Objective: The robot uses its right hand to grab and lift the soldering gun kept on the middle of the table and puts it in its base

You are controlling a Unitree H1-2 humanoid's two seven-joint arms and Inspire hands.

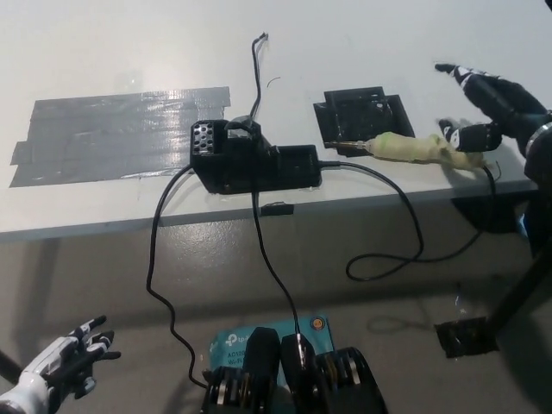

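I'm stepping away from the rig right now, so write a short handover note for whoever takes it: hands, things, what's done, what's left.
Right hand: open, over the table's right edge, right at the handle end of the soldering gun, not closed on it.
Left hand: open, resting low at lower left, below the table.
Soldering gun: lying flat near the right front edge, tip toward the black plate, cord hanging off the table.
Base: mid-table at the front edge, nothing in it.
Done: the reach only.
Left: grip, lift, carry left, set the gun in the base.
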